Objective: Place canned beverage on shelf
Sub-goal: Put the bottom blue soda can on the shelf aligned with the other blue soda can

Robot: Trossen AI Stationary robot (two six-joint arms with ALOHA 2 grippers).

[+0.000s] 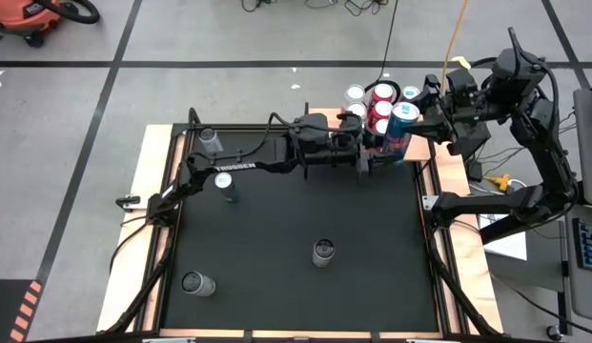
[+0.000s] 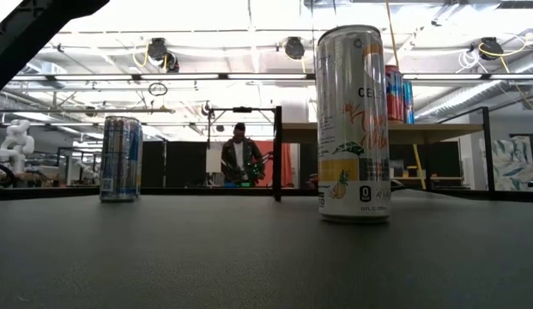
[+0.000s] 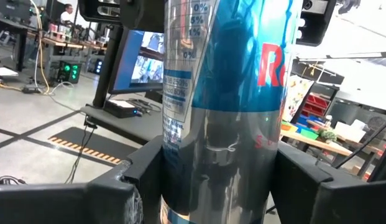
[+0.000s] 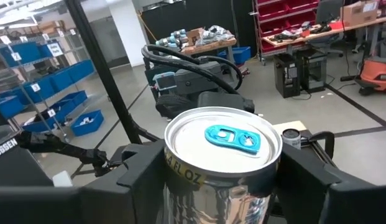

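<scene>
A blue and silver can (image 1: 401,127) with red letters and a blue tab is held upright in the air above the near edge of the shelf (image 1: 410,95), at the table's far right. Several red and white cans (image 1: 372,100) stand on the shelf's wooden board (image 2: 438,130). My left gripper (image 1: 387,152) reaches in from the table's left and is shut on the can's body (image 3: 224,93). My right gripper (image 1: 418,120) comes from the right and is shut on the same can near its top (image 4: 222,138). The can's bottom is hidden. My left gripper pinches the can's silver lower body (image 3: 180,180) between its two fingers (image 3: 140,177), one on each side. The fingers come in about level from the table's left. The can is held upright between them. My right gripper pinches the same can just below its top rim (image 4: 180,177), a finger (image 4: 133,171) on either side. It comes in level from the table's right. The can is upright with its lid and tab facing up.
Several other cans stand on the black table: two at the left (image 1: 222,186) (image 1: 211,141), one in the middle (image 1: 323,252) and one near the front left (image 1: 197,283). In the low view a pineapple-print can (image 2: 352,124) and a blue-striped can (image 2: 120,159) stand apart.
</scene>
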